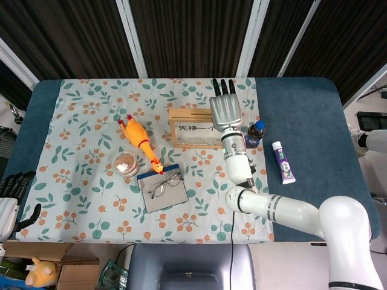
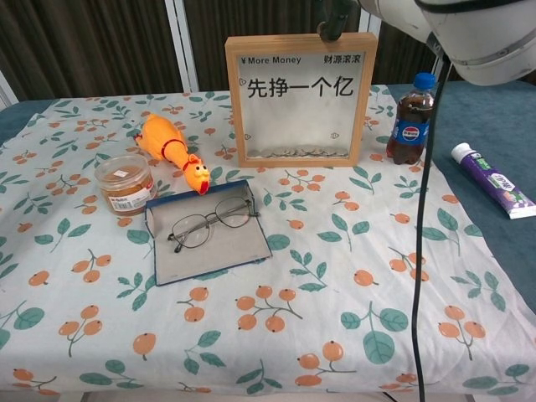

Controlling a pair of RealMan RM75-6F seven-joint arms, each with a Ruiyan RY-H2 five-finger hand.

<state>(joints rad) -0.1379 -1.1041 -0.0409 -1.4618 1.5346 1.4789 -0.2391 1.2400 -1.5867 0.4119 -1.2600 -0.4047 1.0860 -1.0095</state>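
Note:
My right hand (image 1: 225,107) hovers flat, fingers straight and apart, over the right end of the wooden coin frame (image 1: 193,128), holding nothing. In the chest view only dark fingertips (image 2: 333,18) show above the frame's (image 2: 300,99) top edge. A small cola bottle (image 1: 256,133) stands just right of that hand and frame, also visible in the chest view as the cola bottle (image 2: 409,121). My left hand (image 1: 11,199) hangs off the table's left front edge, fingers loosely apart, empty.
On the floral cloth (image 2: 335,285) lie a rubber chicken (image 1: 140,144), a lidded jar (image 1: 125,164), and glasses (image 1: 165,183) on a grey-blue case (image 1: 162,196). A toothpaste tube (image 1: 282,162) lies on the blue tabletop at right. A cardboard box (image 1: 42,275) sits below the table.

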